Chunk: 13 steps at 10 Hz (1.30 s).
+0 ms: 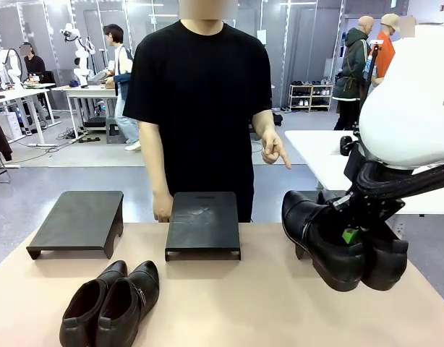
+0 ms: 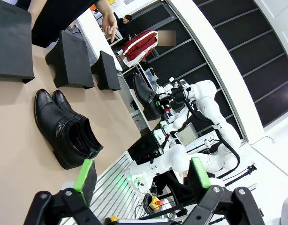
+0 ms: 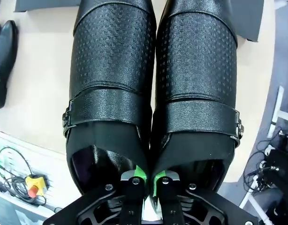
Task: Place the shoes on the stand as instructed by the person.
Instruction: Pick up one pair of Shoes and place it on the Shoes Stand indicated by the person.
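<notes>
Fingers of the left gripper [image 2: 141, 172] stand wide apart with nothing between them, held in the air on the robot's side of the desk [image 1: 244, 303]; fingers of the right gripper [image 3: 147, 180] are closed tight, pinching together the inner sides of a strapped pair [image 3: 195, 84] of black shoes, one finger inside each shoe's opening; the strapped pair hangs tilted over the right side of the desk, lifted clear of it; both shoes have dotted leather uppers and a buckled strap across the top.

Nearest the robot, on the desk's left, lies the ankle-boot pair [image 1: 110, 303]; its two black shoes rest side by side and touching, toes pointing toward the far side.

Beyond them sit two low black stands, set apart from each other: the left stand [image 1: 77, 220] and the middle stand [image 1: 202, 220].

Behind the middle stand, at the far edge, a person [image 1: 200, 94] in a black T-shirt faces the robot; the person's right hand [image 1: 162, 208] hangs just beside the middle stand's rear corner; the person's left hand [image 1: 275, 150] is held out at waist height, forefinger pointing downward.
</notes>
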Tool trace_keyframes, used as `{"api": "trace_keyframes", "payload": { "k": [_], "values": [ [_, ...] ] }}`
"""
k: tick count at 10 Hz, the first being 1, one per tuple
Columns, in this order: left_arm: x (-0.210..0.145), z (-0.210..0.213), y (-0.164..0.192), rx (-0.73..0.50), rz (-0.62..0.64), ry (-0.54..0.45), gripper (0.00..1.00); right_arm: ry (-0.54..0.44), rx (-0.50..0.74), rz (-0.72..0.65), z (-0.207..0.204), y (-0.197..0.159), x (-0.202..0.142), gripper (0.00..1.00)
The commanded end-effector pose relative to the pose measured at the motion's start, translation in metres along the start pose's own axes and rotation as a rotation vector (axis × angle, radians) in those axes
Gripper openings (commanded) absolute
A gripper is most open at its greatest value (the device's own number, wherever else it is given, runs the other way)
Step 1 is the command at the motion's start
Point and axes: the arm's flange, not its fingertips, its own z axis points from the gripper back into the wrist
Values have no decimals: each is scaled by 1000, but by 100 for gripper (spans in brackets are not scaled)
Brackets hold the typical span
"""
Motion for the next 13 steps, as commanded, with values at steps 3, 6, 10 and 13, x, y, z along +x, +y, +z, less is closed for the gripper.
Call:
{"api": "trace_keyframes", "payload": {
  "k": [3,6,10,13],
  "values": [
    [0,2,-1,-15,-13,-3,100,0,-2,8,1,3,2,0],
    [0,2,-1,-15,-13,-3,100,16,-4,5,-6,2,-1,7],
    [0,2,-1,-15,-13,-3,100,-103,-24,-82,-12,-41,60,7],
    [0,2,-1,-15,-13,-3,100,-145,-31,-76,-43,-81,120,7]
  ]
}}
